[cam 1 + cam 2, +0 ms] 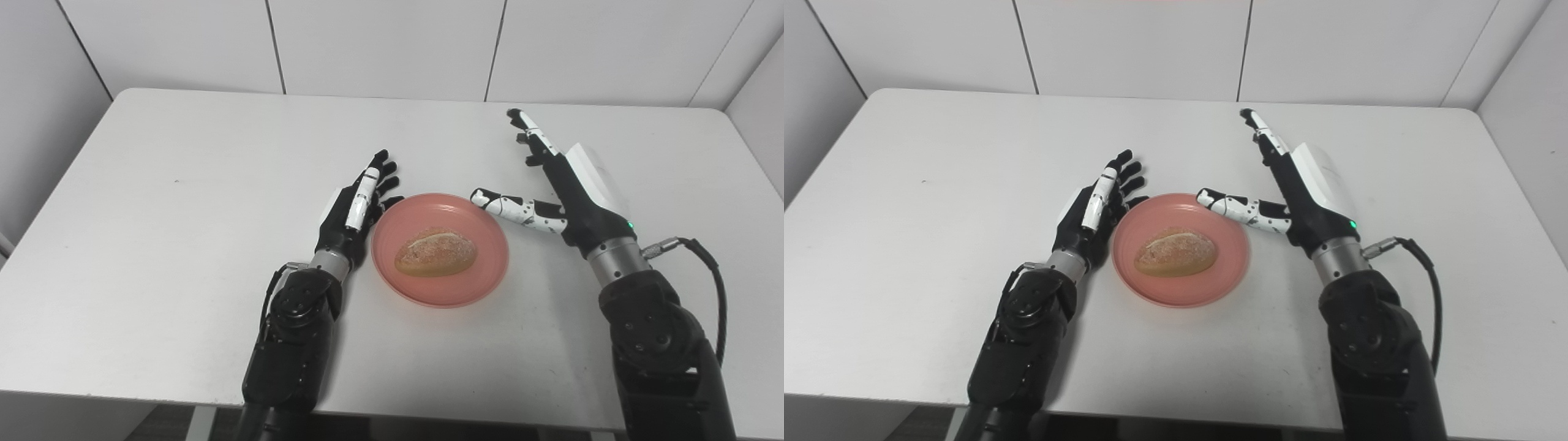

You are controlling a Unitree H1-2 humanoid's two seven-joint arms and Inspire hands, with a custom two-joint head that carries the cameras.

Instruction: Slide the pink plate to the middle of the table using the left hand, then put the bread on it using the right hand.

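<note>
Table [184,245]: smooth matt white top, laminate by the look, faintly scuffed.
Pink plate [484,269]: smooth plastic-looking ware, soft satin sheen along the rim at 6 o'clock.
Bread [436,251]: rough, floury matt crust, golden brown.
Left hand [355,205]: black matt plastic with glossy white inserts; brushed metal wrist collar.
Right hand [560,184]: same black plastic, white glossy shell, metal wrist ring.
Wall panels [380,43]: smooth matt white.
</note>
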